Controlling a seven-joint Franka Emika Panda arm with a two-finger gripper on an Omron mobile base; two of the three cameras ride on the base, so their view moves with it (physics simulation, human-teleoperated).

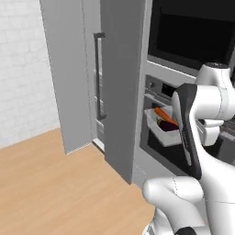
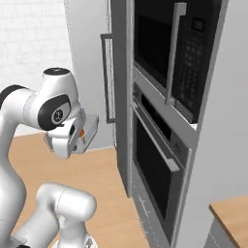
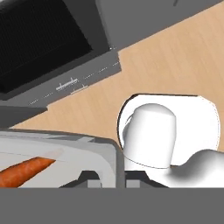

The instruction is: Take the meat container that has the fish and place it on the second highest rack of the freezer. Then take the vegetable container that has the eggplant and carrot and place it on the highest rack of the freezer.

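Note:
My gripper (image 3: 111, 178) is shut on the rim of the pale vegetable container (image 1: 158, 130), which hangs in the air in front of the oven column. In it lie the orange carrot (image 1: 165, 115) and the dark eggplant (image 1: 168, 125). The hand view has the carrot (image 3: 26, 170) at the lower left, inside the container's grey rim (image 3: 107, 153). From the right, the container (image 2: 91, 127) shows edge-on beside the white hand. The freezer (image 1: 69, 78), with its dark bar handle (image 1: 98, 78), stands to the left. Its racks are mostly hidden. The fish and its container are out of view.
A built-in oven column (image 2: 164, 97) with a microwave above and an oven below stands right of the freezer. Wooden floor (image 1: 50, 183) spreads in front. A wooden counter corner (image 2: 232, 213) sits at the lower right. My own arm (image 1: 188, 133) covers part of the container.

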